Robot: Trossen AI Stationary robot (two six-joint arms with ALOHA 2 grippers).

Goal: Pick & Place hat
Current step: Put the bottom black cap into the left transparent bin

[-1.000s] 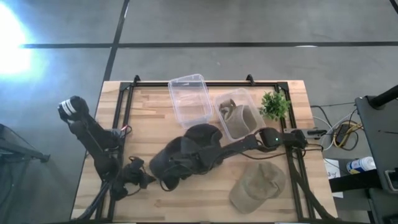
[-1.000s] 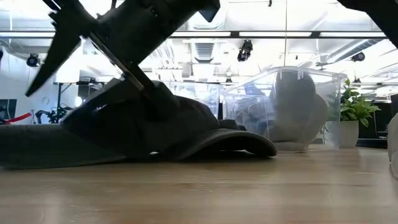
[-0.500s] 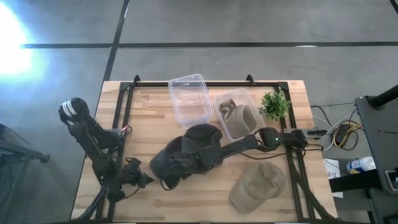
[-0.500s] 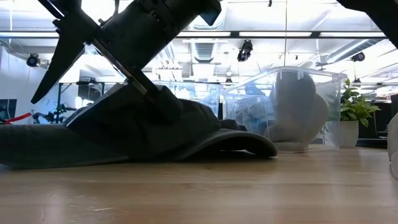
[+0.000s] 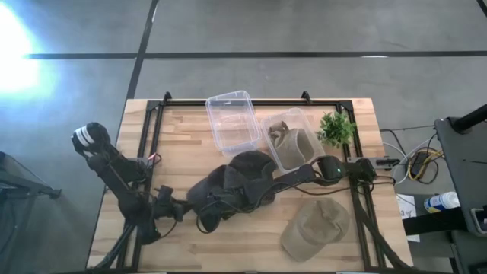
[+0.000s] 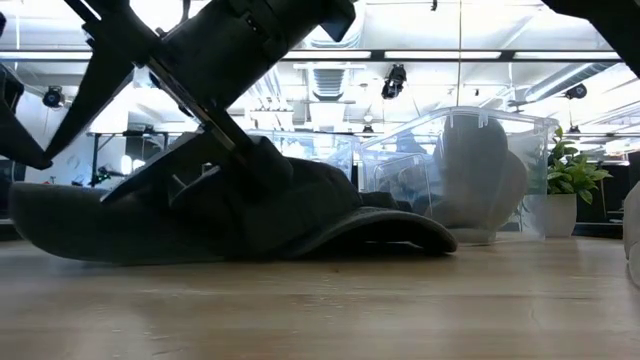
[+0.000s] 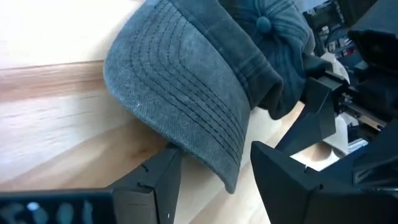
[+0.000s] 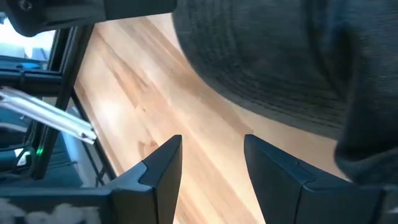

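Compared with one second ago, the left claw (image 5: 180, 209) has moved from the near-left part of the desk (image 5: 175, 152) toward the middle, and it is now at the brim of the dark hat (image 5: 236, 186). In the left wrist view, its two fingers (image 7: 149, 180) are spread apart, with the edge of the brim (image 7: 205, 130) between them; whether they touch the fabric, I cannot tell. In the low view the brim (image 6: 70, 220) is now raised a little at its end, while earlier it lay flat.

The dark hat lies in the middle of the desk, just in front of two clear bins. The right claw (image 5: 221, 199) reaches across from the right side and is low over the hat; in its wrist view the fingers (image 8: 161, 168) are apart with bare wood between them and the hat's fabric just beside them, so it holds nothing.

The empty clear bin (image 5: 232, 122) stands at the far edge. The second bin (image 5: 293, 141), beside it, holds a tan hat. Another tan hat (image 5: 316, 226) lies at the near right part, and a small green plant (image 5: 336, 128) stands at the far right.
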